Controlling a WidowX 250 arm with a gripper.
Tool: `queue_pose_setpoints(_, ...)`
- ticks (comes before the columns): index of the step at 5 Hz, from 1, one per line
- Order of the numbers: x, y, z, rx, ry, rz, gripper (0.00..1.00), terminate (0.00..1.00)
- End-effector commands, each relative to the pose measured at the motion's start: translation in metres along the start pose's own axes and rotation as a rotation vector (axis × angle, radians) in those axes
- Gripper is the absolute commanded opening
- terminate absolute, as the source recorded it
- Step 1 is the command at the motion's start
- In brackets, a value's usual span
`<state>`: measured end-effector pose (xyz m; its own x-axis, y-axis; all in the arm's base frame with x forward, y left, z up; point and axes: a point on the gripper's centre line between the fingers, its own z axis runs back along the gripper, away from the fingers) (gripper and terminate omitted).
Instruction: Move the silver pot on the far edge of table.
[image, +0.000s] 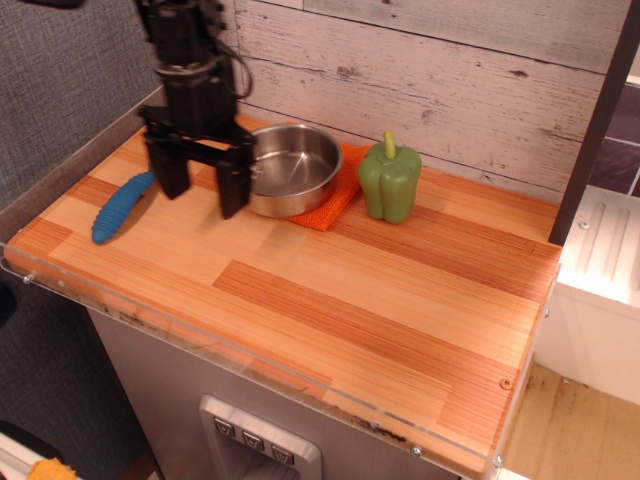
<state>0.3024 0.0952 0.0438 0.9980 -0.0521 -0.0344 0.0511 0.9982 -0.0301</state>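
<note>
The silver pot (296, 168) is a shallow shiny round pan resting on an orange cloth (330, 205) at the back of the wooden table (330, 300), near the wall. Its wire handle is hidden behind my arm. My black gripper (205, 190) is open and empty, fingers pointing down, just left of and in front of the pot's left rim. The right finger (236, 185) overlaps the pot's left edge in view; I cannot tell if it touches it.
A green pepper (389, 181) stands right of the pot on the cloth's edge. A blue-handled spoon (121, 208) lies at the left of the table. A whitewashed plank wall runs behind. A clear plastic rim (250, 375) lines the front edge.
</note>
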Motion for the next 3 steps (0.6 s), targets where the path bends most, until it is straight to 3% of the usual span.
queue_pose_setpoints(1,0.023,-0.045,0.008,0.030,-0.048,-0.126,1.00,0.00)
queue_pose_setpoints(3,0.041,-0.065,0.014,0.054,-0.074,-0.174,1.00,0.00)
